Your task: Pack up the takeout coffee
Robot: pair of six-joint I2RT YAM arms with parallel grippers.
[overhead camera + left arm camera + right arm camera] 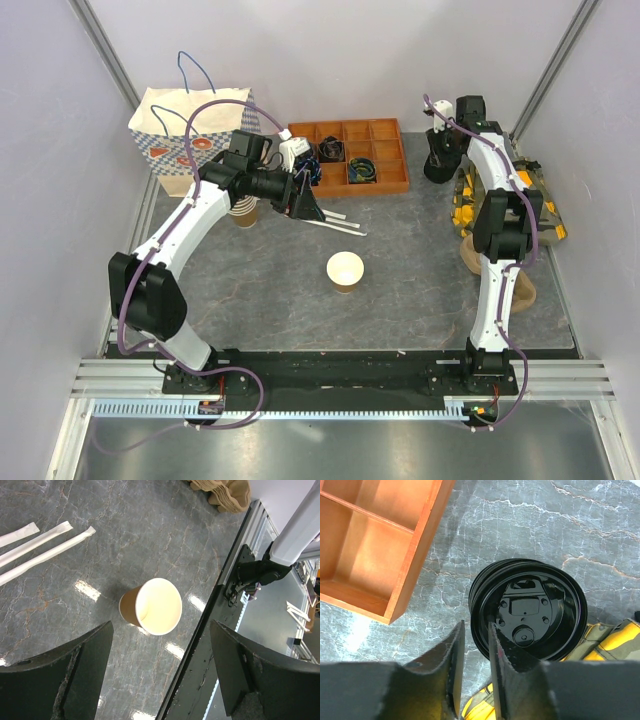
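Nearest us, the tan paper cup (346,270) stands open-topped at mid-tabletop (400,300). At its eleven o'clock, our left tool (303,200) hangs wide, holding nothing. Farther, at one o'clock, our right tool (473,626), narrow, straddles the rim of the black lid stack (530,610); whether it grips, we cannot tell.

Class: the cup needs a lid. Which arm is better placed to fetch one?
Right. The right gripper hangs over the black lids, fingers astride the rim. The left gripper, open, faces the cup, far from the lids.
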